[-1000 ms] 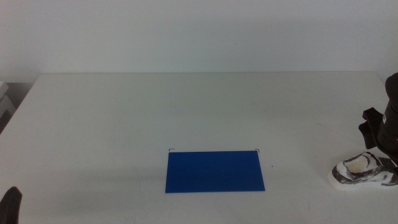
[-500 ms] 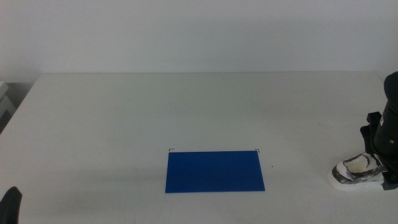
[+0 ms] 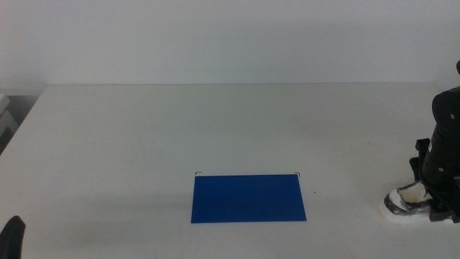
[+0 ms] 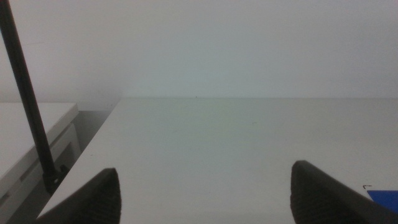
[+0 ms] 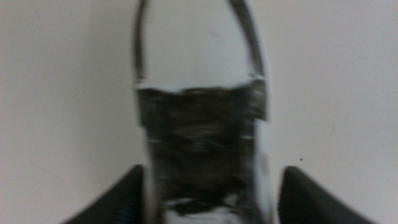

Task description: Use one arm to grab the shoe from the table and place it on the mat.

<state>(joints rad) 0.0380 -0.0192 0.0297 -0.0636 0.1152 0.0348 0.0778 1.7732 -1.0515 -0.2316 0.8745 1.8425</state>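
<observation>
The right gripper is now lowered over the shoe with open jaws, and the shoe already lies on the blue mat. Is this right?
Not quite. The right gripper is lowered over the shoe with open jaws, but the shoe lies on the white table, well apart from the blue mat. The middle view shows this.

We see our left gripper (image 4: 205,190) with its jaws spread wide above the white table (image 4: 224,143), a blue mat (image 4: 384,196) corner nearby.
</observation>
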